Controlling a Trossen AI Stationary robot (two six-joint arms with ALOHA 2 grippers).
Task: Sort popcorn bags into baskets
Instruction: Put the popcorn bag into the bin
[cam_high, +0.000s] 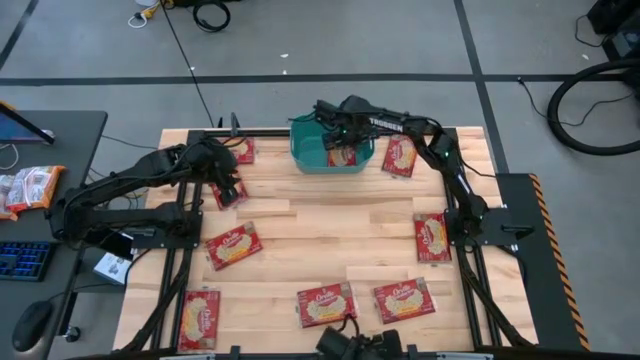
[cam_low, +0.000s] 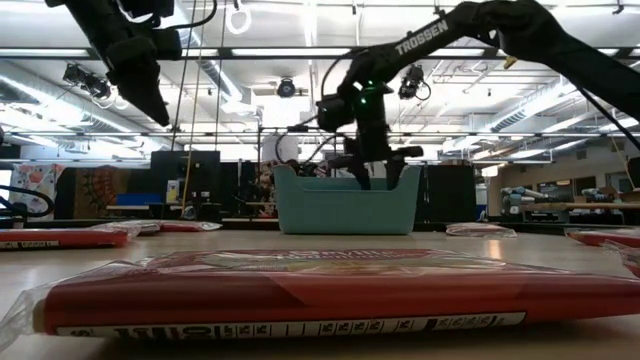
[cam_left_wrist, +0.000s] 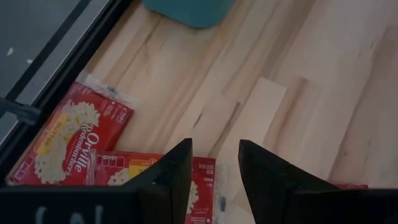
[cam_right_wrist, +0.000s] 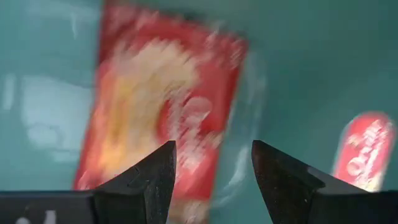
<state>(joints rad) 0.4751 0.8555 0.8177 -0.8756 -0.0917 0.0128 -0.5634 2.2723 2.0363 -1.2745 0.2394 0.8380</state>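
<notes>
Now the right pincer (cam_high: 338, 133) hangs over the teal basket (cam_high: 305, 150), its fingers spread and gripping nothing; a red bag (cam_right_wrist: 163, 112) with a cream centre lies flat in the basket beneath it, not touched. Left pincer (cam_high: 232, 186) hovers above the wooden surface (cam_high: 330, 230) near the back left, fingers also spread and empty, with two bags (cam_left_wrist: 68, 134) lying just below it. Other bags (cam_high: 232, 245) lie scattered on the surface.

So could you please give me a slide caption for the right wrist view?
Right pincer open above a popcorn bag lying inside the teal basket.
</notes>
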